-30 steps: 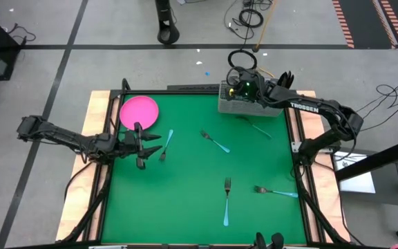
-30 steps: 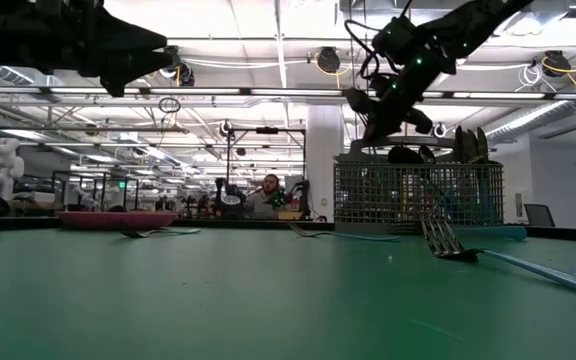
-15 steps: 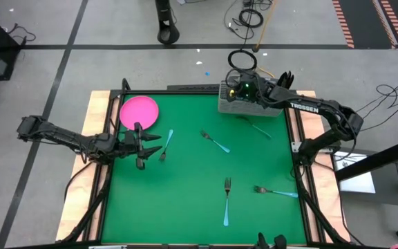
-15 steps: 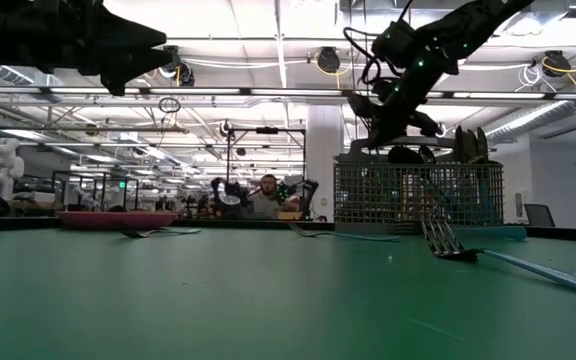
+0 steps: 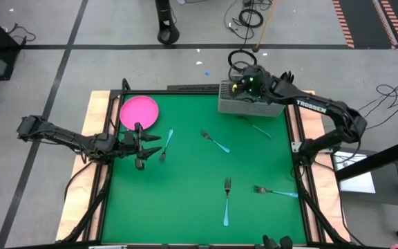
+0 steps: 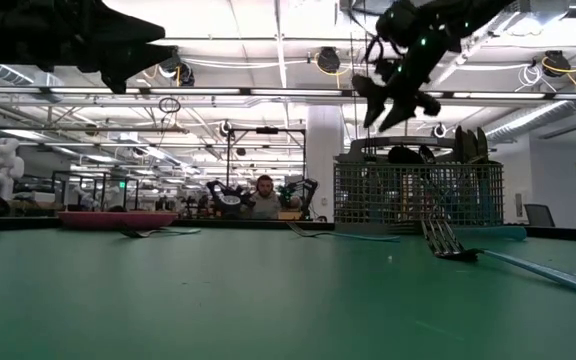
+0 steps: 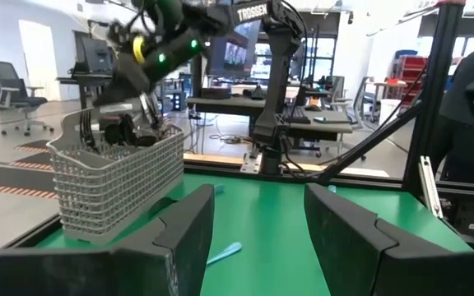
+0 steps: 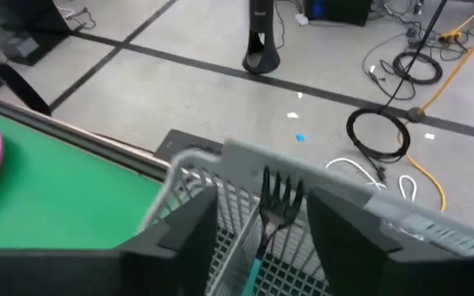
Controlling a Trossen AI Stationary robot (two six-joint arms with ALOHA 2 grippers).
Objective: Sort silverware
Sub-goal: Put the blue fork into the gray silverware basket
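Note:
My right gripper [image 5: 240, 86] [image 6: 388, 108] hangs open just above the wire-mesh caddy [image 5: 251, 105] [image 6: 414, 195] at the table's far right. A light-blue-handled fork [image 8: 276, 202] stands tines-up inside the caddy, between and beyond the gripper's spread fingers and apart from them. Several more pieces of silverware lie flat on the green mat: forks at the left [image 5: 166, 144], in the middle [image 5: 215, 142], near the front [image 5: 227, 200] and at the right [image 5: 275, 191]. My left gripper [image 5: 150, 144] [image 7: 257, 238] waits open at the table's left edge, beside the left fork.
A round pink plate [image 5: 139, 112] lies at the far left corner of the mat. Another thin utensil [image 5: 258, 128] lies just in front of the caddy. Wooden borders [image 5: 94, 159] frame the mat; the middle of the mat has open room between the forks.
My right gripper has opened and risen a little from the caddy's top. The left arm has kept still, and the forks on the mat lie where they did.

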